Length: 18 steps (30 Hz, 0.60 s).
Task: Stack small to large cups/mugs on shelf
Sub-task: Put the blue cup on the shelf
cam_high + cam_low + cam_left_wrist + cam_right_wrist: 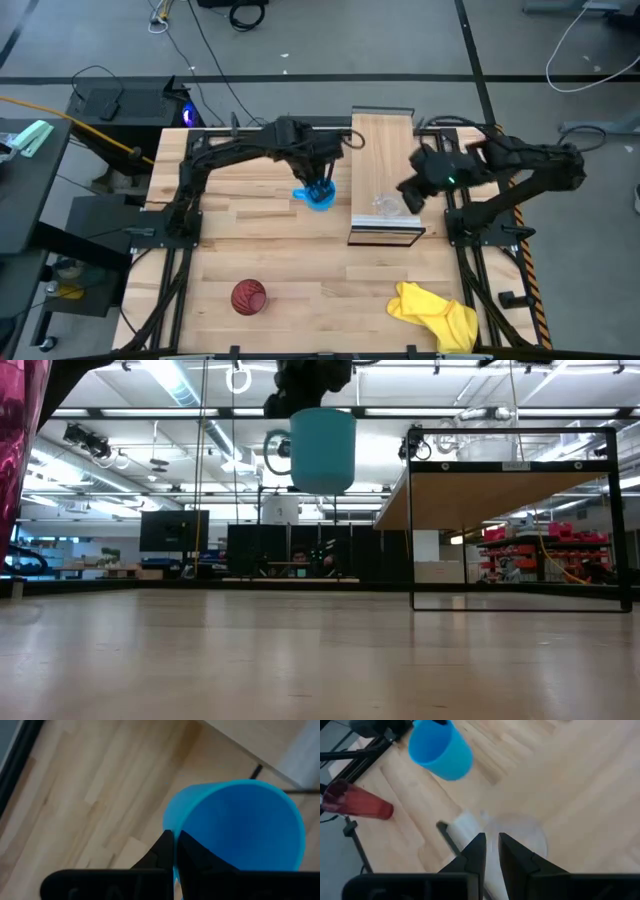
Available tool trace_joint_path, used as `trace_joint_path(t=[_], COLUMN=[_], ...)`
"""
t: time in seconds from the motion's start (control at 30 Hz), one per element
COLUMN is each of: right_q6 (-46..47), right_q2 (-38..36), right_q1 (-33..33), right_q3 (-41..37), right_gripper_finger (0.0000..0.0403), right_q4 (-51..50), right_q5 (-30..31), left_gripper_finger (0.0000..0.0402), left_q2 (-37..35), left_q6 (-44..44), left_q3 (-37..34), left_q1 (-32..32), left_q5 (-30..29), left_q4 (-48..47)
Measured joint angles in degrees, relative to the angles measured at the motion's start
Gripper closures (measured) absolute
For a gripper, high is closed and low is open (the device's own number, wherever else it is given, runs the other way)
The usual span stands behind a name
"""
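Broad slatted wooden surface (300,270) underneath everything, dark arm frames at both sides. On its right half, toward the back, the shelf (382,140): a long narrow raised board of light wood, pale striped front edge facing the near side (in the low view, a thin plank on a dark frame, well above the surface).

Left gripper (318,186) reaching in from the left to the middle of the surface, just beside the shelf's left edge. Fingers (165,847) pressed together on the wall of the blue mug (318,198) – pinched at the rim, mouth tilted toward the wrist camera. Mug in the air, clear of the surface, hanging high in the low view (323,450).

Right gripper (408,195) over the front part of the shelf, coming in from the right. Fingers a narrow gap apart, nothing between them, tips pointing down at the board just short of the clear cup (517,832).

Yellow cloth (435,308) crumpled at the near right corner of the surface, well apart from the shelf.

Dark red tumbler (248,297) upright at the near left of the surface, alone, far from both grippers.

Clear cup (388,206) – smallest of the three – standing on the shelf near its front edge, just beside the right gripper, hard to make out against the wood.
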Motion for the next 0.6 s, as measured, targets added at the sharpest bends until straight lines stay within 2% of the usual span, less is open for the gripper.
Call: trace_joint_path(t=[0.13,0.27,0.47,0.6], right_q6=[10.7,22.5,38.4,48.5], right_q2=[-0.5,1.2,8.2,15.2], right_q1=[10.8,20.8,35.9,43.6], right_q3=[0.0,0.0,0.0,0.0], right_gripper_finger=[0.0348,0.0349,0.0349,0.0349], right_q4=[-4.2,-10.2,-11.9,-12.0], right_q5=[4.4,5.5,7.3,7.5], left_gripper_finger=[0.0391,0.0391,0.0389,0.0391], left_q2=[0.0,0.0,1.0,2.2], left_q6=[-2.6,-6.6,-15.0,-19.6], left_q3=[0.0,0.0,0.0,-0.8], left_q1=[-5.0,-9.7,-16.9,-21.1], left_q5=[-1.5,-1.4,-2.4,-2.4], left_q4=[-0.2,-0.2,0.7,4.2])
